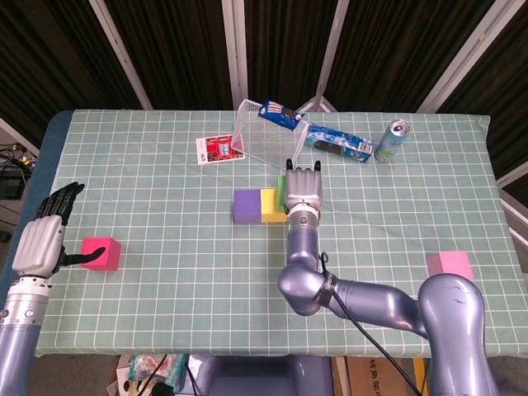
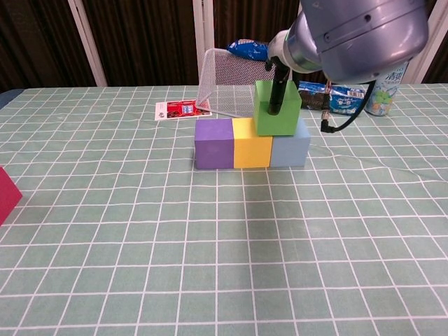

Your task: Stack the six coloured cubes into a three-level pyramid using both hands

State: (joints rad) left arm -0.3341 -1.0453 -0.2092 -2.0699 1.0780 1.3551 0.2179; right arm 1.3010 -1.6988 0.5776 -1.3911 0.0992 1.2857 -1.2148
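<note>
Green is the colour being placed: the right hand (image 1: 302, 188) holds the green cube (image 2: 277, 108) with a dark finger down its front face, on top of the bottom row, straddling the seam between the yellow cube (image 2: 251, 142) and the pale blue cube (image 2: 290, 143). A purple cube (image 2: 213, 143) closes that row on its left end. So the second level is just starting, to my eye. The green cube looks slightly askew, so the next move probably calls for squaring it before letting go. Off at the table's left edge, the left hand (image 1: 43, 234) hovers above and beside the magenta cube (image 1: 101, 253), thumb clear of it, fingers apart, nothing gripped; that cube likely goes up next. A pink cube (image 1: 450, 266) waits far right
</note>
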